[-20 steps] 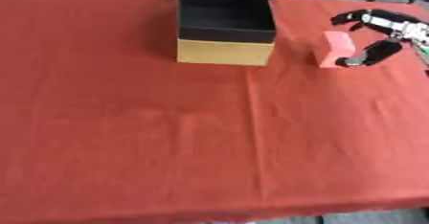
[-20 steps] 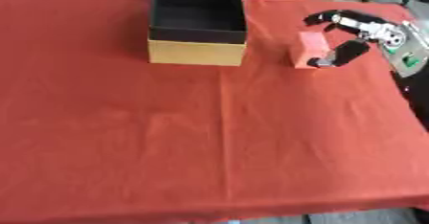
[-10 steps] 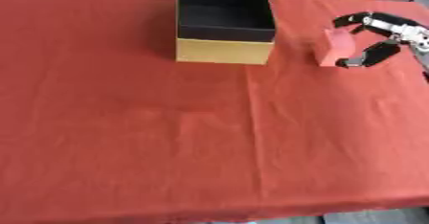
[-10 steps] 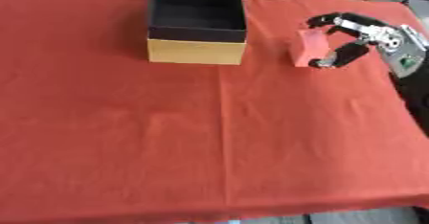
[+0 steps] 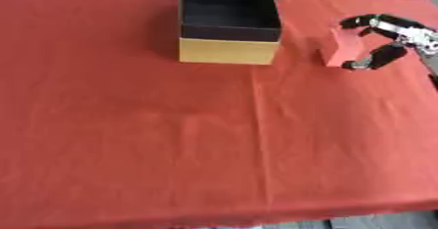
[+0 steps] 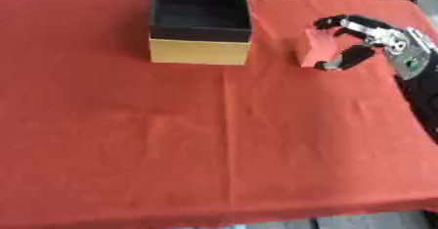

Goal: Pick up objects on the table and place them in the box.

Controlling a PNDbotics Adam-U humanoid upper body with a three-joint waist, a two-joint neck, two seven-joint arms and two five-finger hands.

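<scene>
Right hand (image 6: 376, 37) at 2 o'clock, fingers (image 6: 329, 21) and thumb clamped on red block (image 6: 315, 48), block tilted, just right of open tan box (image 6: 199, 25). Red-clothed tabletop (image 6: 214, 140).

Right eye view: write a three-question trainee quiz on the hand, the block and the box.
1. True or false: the red block already lies inside the box.
2. Which hand is closed around the red block?
A. the left hand
B. the right hand
C. neither
3. Fill in: the box's inside is black and its outer front wall is ____.

Key:
1. False. The block is to the right of the box, over the red tablecloth.
2. B. Its fingers curl over the block's top and the thumb sits below it. The left hand shows in neither view.
3. Tan.
</scene>
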